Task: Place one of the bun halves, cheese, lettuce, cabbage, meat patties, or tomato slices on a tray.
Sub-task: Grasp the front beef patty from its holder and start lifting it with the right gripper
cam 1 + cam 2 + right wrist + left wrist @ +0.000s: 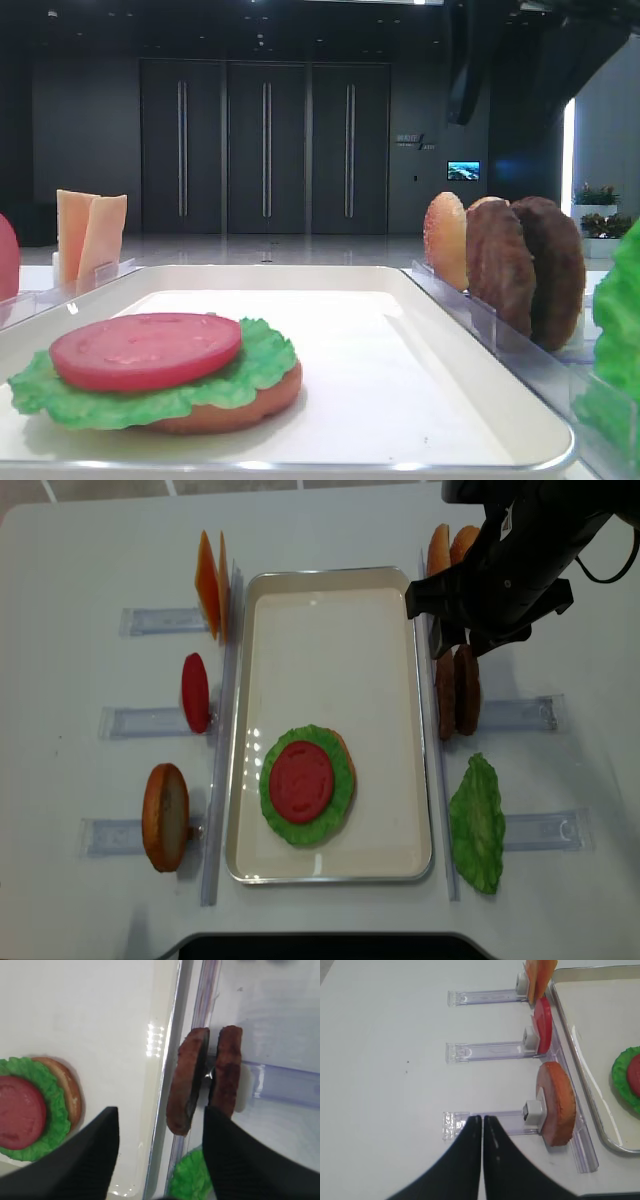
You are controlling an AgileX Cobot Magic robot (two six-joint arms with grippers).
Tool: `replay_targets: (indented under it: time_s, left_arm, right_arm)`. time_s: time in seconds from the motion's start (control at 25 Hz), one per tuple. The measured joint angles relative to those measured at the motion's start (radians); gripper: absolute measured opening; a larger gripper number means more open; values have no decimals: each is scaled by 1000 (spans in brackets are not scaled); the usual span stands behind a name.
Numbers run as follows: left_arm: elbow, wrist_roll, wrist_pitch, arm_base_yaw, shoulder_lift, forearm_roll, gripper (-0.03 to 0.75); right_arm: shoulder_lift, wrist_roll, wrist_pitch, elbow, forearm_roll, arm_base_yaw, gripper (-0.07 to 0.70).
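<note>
On the white tray (330,576) a tomato slice (300,783) lies on lettuce (280,818) over a bun half (235,405). Two meat patties (187,1087) (227,1072) stand on edge in a clear holder just right of the tray rim. My right gripper (162,1125) hangs open above them; the left patty's lower end shows between the fingers, untouched. My left gripper (482,1120) is shut and empty over a clear holder, left of an upright bun half (557,1105). Cabbage is not in view.
Left of the tray stand cheese slices (210,585), a tomato slice (195,692) and the bun half (165,817) in clear holders. On the right are more bun halves (440,550) and a lettuce leaf (477,825). The right arm (510,560) covers the far right corner.
</note>
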Motion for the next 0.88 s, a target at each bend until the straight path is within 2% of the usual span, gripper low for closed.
replay_targets:
  time_s: [0.6,0.88]
  left_arm:
    - [0,0,0,0,0,0,-1]
    - [0,0,0,0,0,0,-1]
  right_arm:
    - [92,0,-16,0,-26,0,370]
    - [118,0,-40,-10,-21,0,370]
